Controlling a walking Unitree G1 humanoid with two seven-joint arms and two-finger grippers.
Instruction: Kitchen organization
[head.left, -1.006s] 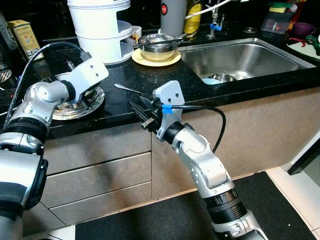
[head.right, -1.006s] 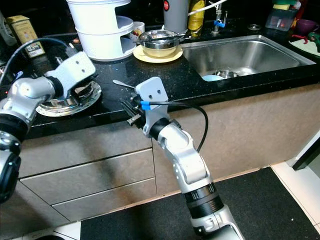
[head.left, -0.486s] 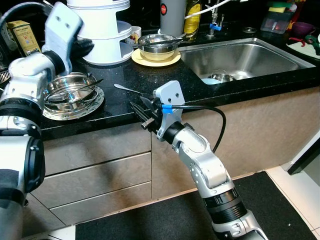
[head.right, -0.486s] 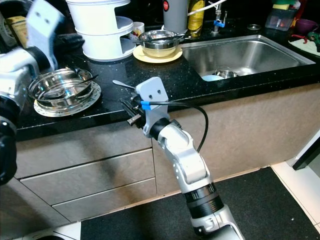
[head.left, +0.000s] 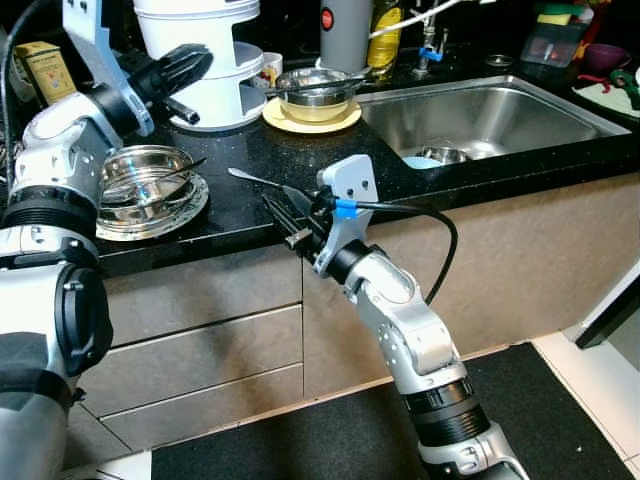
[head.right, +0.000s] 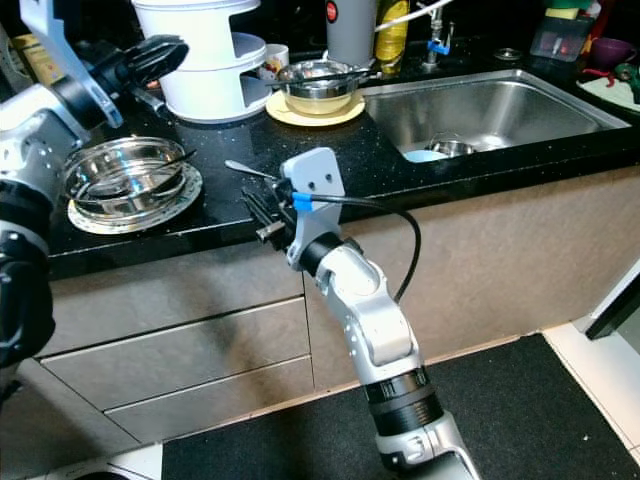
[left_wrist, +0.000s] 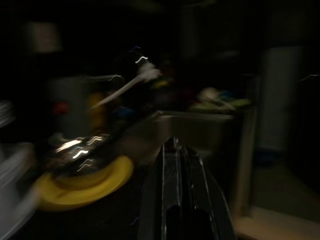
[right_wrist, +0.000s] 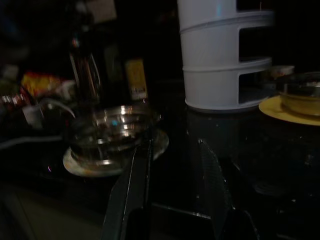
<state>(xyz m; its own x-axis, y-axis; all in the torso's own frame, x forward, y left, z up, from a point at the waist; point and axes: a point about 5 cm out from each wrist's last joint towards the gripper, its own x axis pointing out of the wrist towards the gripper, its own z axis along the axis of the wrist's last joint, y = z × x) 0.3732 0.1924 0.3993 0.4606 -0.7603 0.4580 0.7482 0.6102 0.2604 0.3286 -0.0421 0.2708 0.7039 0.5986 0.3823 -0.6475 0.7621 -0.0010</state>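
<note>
A steel bowl (head.left: 140, 172) holding a spoon sits on a white patterned plate (head.left: 190, 205) at the left of the black counter. My left gripper (head.left: 200, 58) is raised above and behind it, next to the white stacked container (head.left: 205, 50). It is shut, with nothing visible between its fingers (left_wrist: 172, 190). A loose spoon (head.left: 255, 178) lies on the counter. Just in front of the spoon, at the counter's front edge, my right gripper (head.left: 278, 215) stands open and empty, and its wrist view looks toward the steel bowl (right_wrist: 112, 130).
A second steel bowl rests on a yellow plate (head.left: 340, 118) behind the spoon. The sink (head.left: 490, 115) to the right holds a bowl (head.left: 440, 155). Bottles and a grey canister (head.left: 345, 35) line the back. Drawers (head.left: 190, 350) are below the counter.
My left gripper has lifted off the steel bowl and swung up and right toward the white container. My right gripper has edged slightly up toward the spoon.
</note>
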